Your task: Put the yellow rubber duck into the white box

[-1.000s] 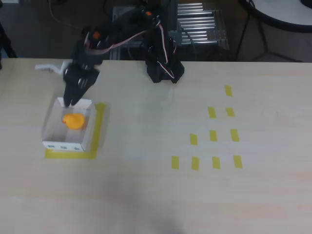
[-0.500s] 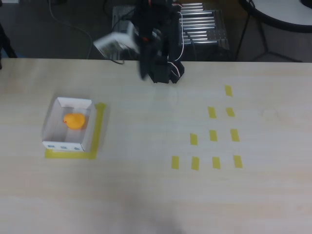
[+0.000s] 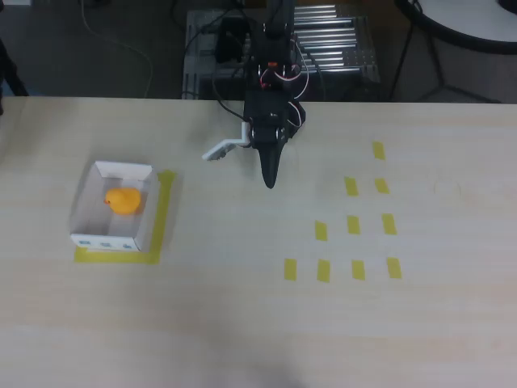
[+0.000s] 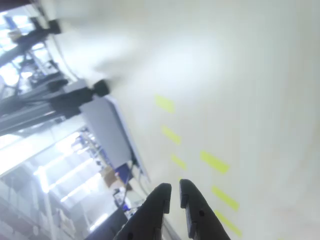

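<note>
Fingers [image 3: 269, 174] nearly shut and holding nothing: overhead view shows my gripper as one dark point aimed down at bare table just in front of my arm base [image 3: 272, 113], well right of the white box [image 3: 86, 212]. White side plate [image 3: 224, 149] sticks out on the box side of the gripper, clear of everything. The yellow rubber duck [image 3: 123, 200] sits inside the white box, on its floor near the far wall, not touching me. Box rests on its yellow tape frame [image 3: 162, 217]; the three marks face the near edge of the table. Yellow tape marks [image 3: 353, 225] lie on the other side of my gripper from the box, untouched. What changed: a second ago I was hanging right over the far wall of the box with the duck already below me; half a second ago I was swinging back past my base; now I'm parked far from the box. Duck and box have not shifted across those frames. Wrist view: my two dark fingers [image 4: 159, 204] show at the bottom edge with just a thin slit between them, nothing in the slit. Beyond them is pale table [image 4: 240, 75] with yellow tape strips [image 4: 214, 162], blurred, and room clutter past the table edge. My read: drop is done, retreat is done, task looks complete.
</note>
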Controlling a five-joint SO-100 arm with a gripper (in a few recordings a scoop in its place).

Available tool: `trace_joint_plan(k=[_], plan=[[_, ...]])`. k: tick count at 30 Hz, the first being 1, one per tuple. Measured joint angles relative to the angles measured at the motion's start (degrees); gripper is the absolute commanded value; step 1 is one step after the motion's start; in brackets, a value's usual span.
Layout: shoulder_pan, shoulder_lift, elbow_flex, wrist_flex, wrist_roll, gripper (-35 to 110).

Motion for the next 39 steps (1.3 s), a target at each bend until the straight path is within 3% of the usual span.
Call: trace_joint_plan(k=[39], plan=[[3.4, 2.9, 4.9, 1.8, 0.0, 0]])
